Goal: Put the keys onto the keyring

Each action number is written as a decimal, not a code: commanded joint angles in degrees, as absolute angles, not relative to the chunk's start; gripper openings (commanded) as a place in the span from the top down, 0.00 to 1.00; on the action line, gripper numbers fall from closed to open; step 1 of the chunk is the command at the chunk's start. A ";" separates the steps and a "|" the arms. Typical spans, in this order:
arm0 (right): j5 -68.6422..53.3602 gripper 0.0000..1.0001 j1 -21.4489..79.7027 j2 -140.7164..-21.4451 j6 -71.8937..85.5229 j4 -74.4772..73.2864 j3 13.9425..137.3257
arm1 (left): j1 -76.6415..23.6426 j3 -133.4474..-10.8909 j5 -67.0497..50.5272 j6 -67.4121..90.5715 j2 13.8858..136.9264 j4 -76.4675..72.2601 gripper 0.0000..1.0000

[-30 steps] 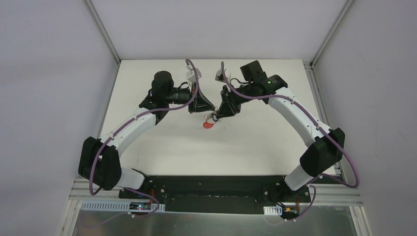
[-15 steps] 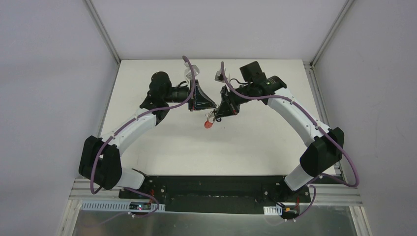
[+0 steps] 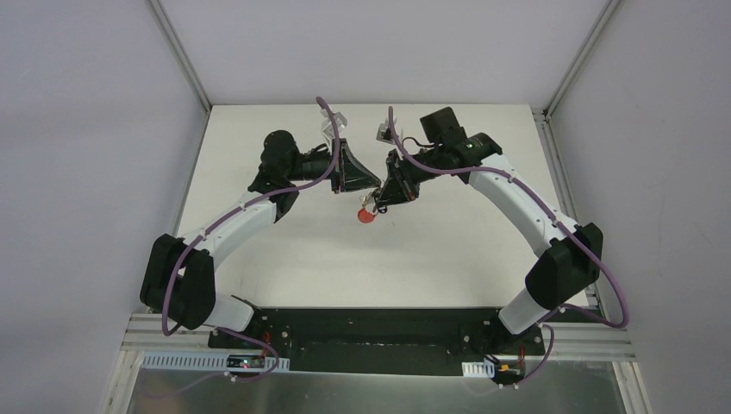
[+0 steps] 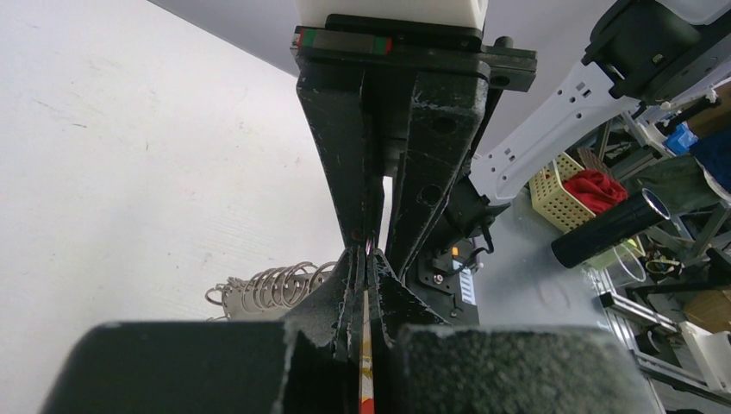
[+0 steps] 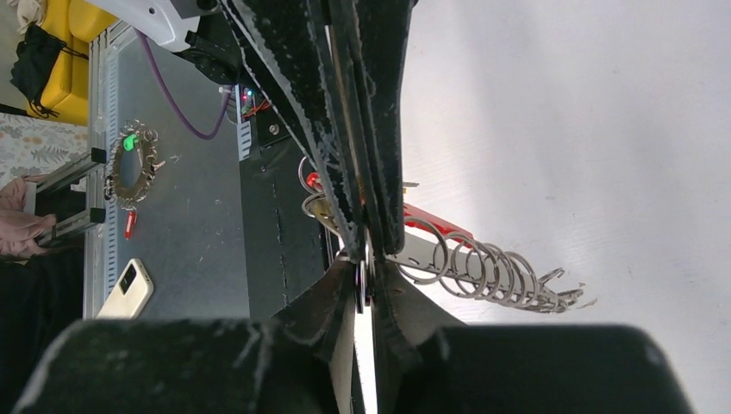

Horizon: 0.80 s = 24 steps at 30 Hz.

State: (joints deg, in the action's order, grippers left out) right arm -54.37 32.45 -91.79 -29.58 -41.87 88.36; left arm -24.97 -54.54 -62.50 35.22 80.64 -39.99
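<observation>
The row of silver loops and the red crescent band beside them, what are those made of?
The row of silver loops on the keyring looks like thin bare metal wire, probably steel: bright glints, coiled rings. The red crescent band looks like smooth plastic or painted metal; its even colour leaves that open.

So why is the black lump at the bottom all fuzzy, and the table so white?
Left wrist view: that lump is the left gripper's own body, too close to the lens to look sharp; the keyring's wire loops are crisp. Right wrist view: same soft lump, and bright light washes out the table. Top view: even light, only faint shadows.
</observation>
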 commanded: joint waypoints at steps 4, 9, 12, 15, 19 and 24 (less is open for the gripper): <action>-53.73 0.77 30.54 -88.50 -30.25 -40.91 88.07 | -22.88 -54.64 -62.20 37.53 80.60 -46.35 1.00; -53.11 0.73 28.95 -86.84 -30.41 -40.93 88.05 | -22.77 -54.61 -62.46 37.61 80.84 -46.75 1.00; -52.91 0.72 28.36 -86.39 -30.43 -40.94 88.34 | -22.80 -54.60 -63.06 37.66 80.95 -47.00 1.00; -53.06 0.70 28.12 -86.35 -30.28 -40.89 89.18 | -22.76 -54.29 -63.71 37.86 81.08 -47.31 1.00; -53.94 0.65 28.06 -87.02 -29.68 -40.72 90.85 | -22.84 -53.73 -64.16 38.93 81.21 -48.74 1.00; -55.46 0.62 28.06 -88.81 -27.38 -39.25 92.61 | -23.40 -53.34 -64.23 39.75 81.51 -49.57 1.00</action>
